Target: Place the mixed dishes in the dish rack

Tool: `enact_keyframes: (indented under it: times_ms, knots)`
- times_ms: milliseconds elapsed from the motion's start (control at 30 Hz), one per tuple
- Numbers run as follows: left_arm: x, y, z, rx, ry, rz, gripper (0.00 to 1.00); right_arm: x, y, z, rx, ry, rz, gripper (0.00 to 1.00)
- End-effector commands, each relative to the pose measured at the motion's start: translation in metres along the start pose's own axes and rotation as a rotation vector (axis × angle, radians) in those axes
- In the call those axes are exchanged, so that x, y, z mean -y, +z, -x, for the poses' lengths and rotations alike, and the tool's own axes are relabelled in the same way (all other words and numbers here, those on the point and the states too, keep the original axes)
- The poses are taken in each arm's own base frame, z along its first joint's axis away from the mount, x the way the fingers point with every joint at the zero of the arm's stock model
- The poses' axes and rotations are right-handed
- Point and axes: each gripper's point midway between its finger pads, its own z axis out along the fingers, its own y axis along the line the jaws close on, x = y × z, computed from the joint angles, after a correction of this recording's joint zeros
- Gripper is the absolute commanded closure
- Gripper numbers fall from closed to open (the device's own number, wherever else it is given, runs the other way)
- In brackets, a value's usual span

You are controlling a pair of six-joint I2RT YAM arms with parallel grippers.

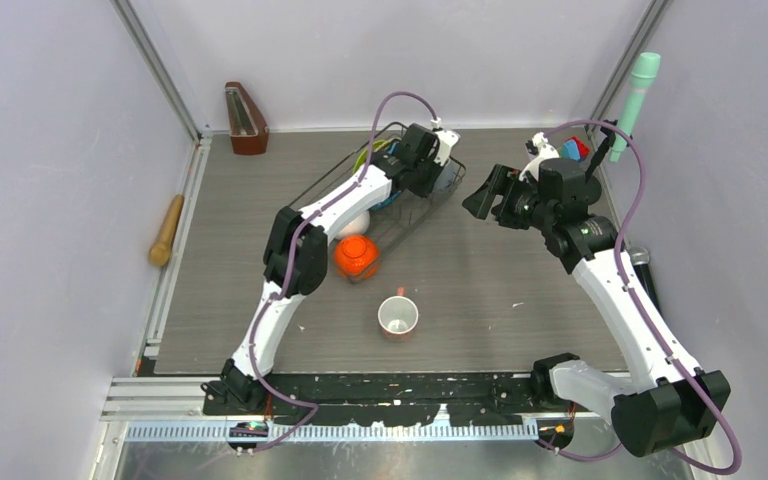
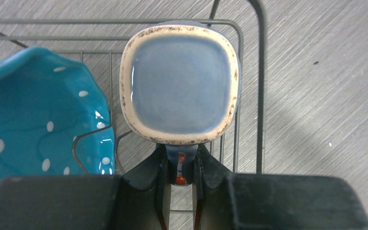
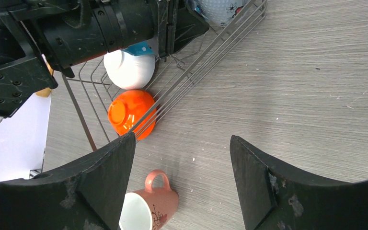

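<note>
The left jaws (image 2: 180, 165) are clenched on the thin handle of the grey mug (image 2: 179, 81), which is upside down with its mouth down, over the far corner of the rack (image 2: 260, 86). The dotted plate (image 2: 33, 105) stands just beside it. I cannot tell if the mug already rests on the wires. The grip is only on the handle, so I think the mug may swing or turn between the jaws. Its mouth may then land on a wire or on the rim and tip out onto the counter (image 3: 292, 86). If it drifts to the side, it may knock the wavy edge of the plate. The right jaws (image 3: 182, 143) are released and hold nothing, near the rack, above the pink mug (image 3: 153, 203) that lies on the counter. A reach from there could strike the left arm, or push the orange bowl (image 3: 129, 112) at the rack's end.
</note>
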Motion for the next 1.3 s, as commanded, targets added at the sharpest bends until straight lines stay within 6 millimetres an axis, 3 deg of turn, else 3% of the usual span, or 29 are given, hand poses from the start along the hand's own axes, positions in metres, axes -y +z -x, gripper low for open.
enact_keyframes:
  times_ms: [0, 167, 200, 267, 333, 467, 767, 967, 1100, 1267]
  knots:
    - [-0.01, -0.003, 0.018, 0.042, -0.05, 0.078, 1.0, -0.006, -0.006, 0.009, 0.039, -0.003, 0.027, 0.22]
    - [-0.012, 0.007, 0.009, 0.024, -0.04, 0.088, 1.0, -0.005, -0.007, 0.007, 0.039, 0.002, 0.026, 0.22]
    - [-0.012, 0.008, 0.009, 0.021, -0.041, 0.088, 0.96, -0.005, -0.007, 0.007, 0.038, 0.003, 0.026, 0.22]
    - [-0.011, 0.007, 0.007, 0.016, -0.045, 0.084, 0.73, -0.004, -0.007, 0.007, 0.039, 0.002, 0.024, 0.22]
    - [-0.011, 0.003, 0.008, 0.016, -0.05, 0.084, 0.58, -0.003, -0.007, 0.006, 0.037, 0.005, 0.019, 0.2]
    - [-0.012, -0.009, 0.016, 0.035, -0.055, 0.093, 0.45, 0.005, -0.006, -0.004, 0.008, 0.025, -0.01, 0.15]
    - [-0.009, -0.039, 0.036, 0.076, -0.065, 0.078, 0.44, 0.01, -0.007, -0.026, -0.048, 0.061, -0.01, 0.13]
    - [-0.004, -0.076, 0.05, 0.114, -0.084, 0.057, 0.44, 0.011, -0.002, -0.064, -0.145, 0.117, 0.031, 0.16]
    - [0.001, -0.108, 0.058, 0.137, -0.11, 0.037, 0.44, 0.0, 0.004, -0.096, -0.227, 0.081, 0.043, 0.2]
    - [0.001, -0.146, 0.047, 0.098, -0.13, 0.047, 0.45, -0.02, 0.014, -0.131, -0.299, 0.054, 0.055, 0.24]
